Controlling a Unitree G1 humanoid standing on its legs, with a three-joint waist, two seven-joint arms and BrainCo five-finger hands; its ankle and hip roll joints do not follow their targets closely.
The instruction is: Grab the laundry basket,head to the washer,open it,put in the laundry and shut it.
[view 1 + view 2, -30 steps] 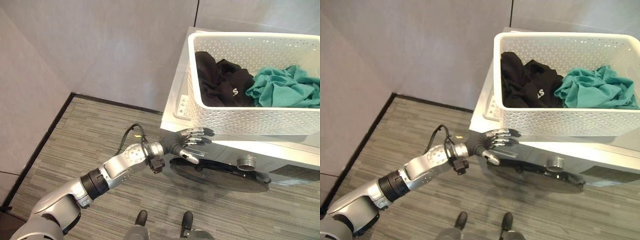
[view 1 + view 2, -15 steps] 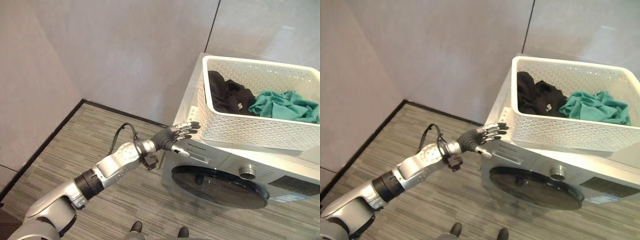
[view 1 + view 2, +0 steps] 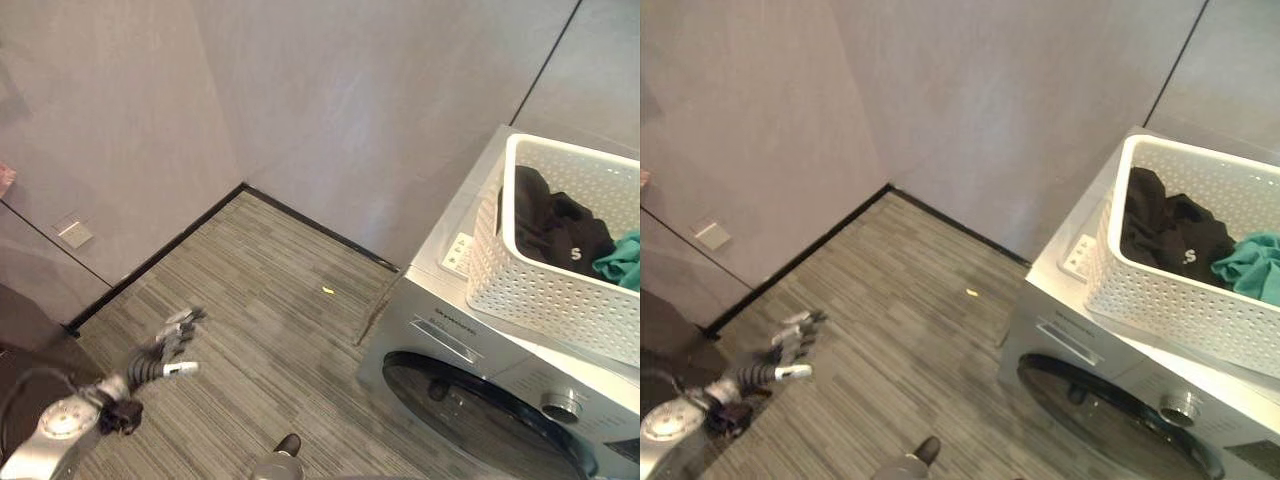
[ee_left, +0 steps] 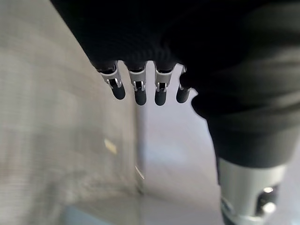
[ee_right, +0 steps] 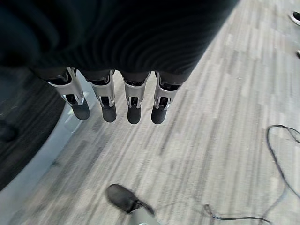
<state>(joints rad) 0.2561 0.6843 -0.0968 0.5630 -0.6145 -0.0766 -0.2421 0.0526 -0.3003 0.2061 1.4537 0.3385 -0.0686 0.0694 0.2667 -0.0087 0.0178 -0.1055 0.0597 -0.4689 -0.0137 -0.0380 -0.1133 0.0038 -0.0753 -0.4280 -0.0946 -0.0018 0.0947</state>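
The white perforated laundry basket (image 3: 540, 300) stands on top of the silver washer (image 3: 430, 310) at the right. A black garment (image 3: 560, 228) and a teal one (image 3: 625, 262) lie inside it. The washer's round dark glass door (image 3: 480, 425) is shut, with a knob (image 3: 560, 405) above it. My left hand (image 3: 168, 345) hangs over the floor at the lower left, far from the washer, fingers (image 4: 136, 91) straight and holding nothing. My right hand (image 5: 117, 101) hangs empty above the floor beside the washer's dark door (image 5: 18, 140), fingers relaxed.
Grey walls meet in a corner behind the washer, with a black skirting (image 3: 300, 215) along their foot. A white wall plate (image 3: 74, 232) sits low on the left wall. A small yellow scrap (image 3: 327, 291) lies on the striped grey floor.
The camera has swung left, so the washer and basket now sit at the right. My left hand has come off the washer's front and dropped to the lower left.
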